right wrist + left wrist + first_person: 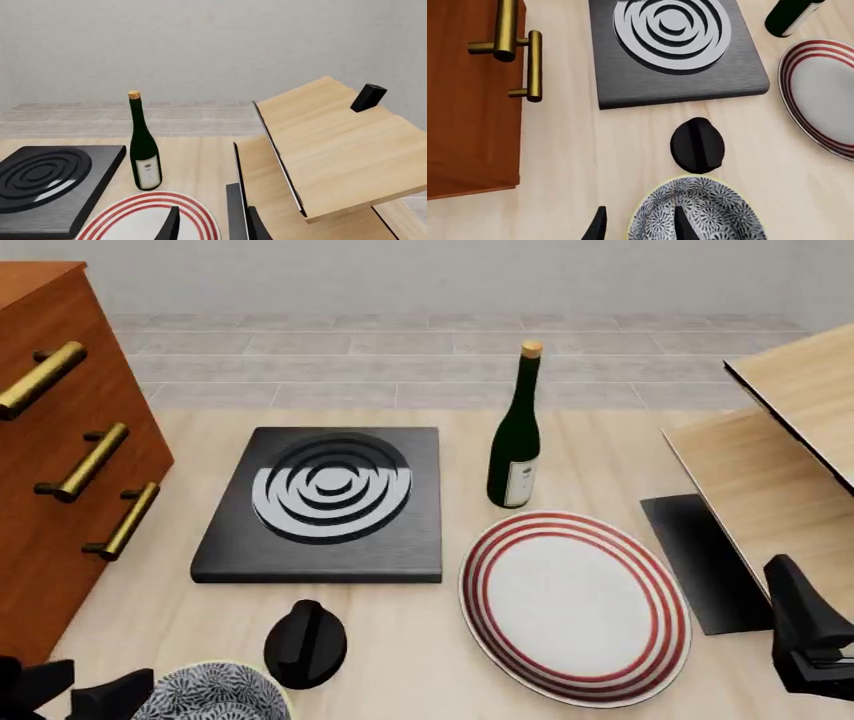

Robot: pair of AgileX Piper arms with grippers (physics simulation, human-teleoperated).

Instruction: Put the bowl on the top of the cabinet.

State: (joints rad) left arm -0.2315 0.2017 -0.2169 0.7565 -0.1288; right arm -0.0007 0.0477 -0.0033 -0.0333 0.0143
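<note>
The bowl (704, 212), black-and-white floral with a pale rim, sits on the table at the near left, partly cut off by the frame; it also shows in the front view (214, 698). My left gripper (640, 230) is open, with one finger over the bowl's patterned surface and the other outside its rim. In the front view the left gripper (80, 695) is just left of the bowl. The reddish-brown cabinet (54, 440) with brass handles stands at the far left; it also shows in the left wrist view (467, 100). My right gripper (210, 225) is open and empty, low at the right (805, 638).
A black oval object (306, 643) lies just beyond the bowl. A dark hob plate with grey rings (327, 502) sits mid-table. A white plate with red rings (574, 602) and a green bottle (514, 440) stand to the right. Pale-wood furniture (787, 440) fills the right side.
</note>
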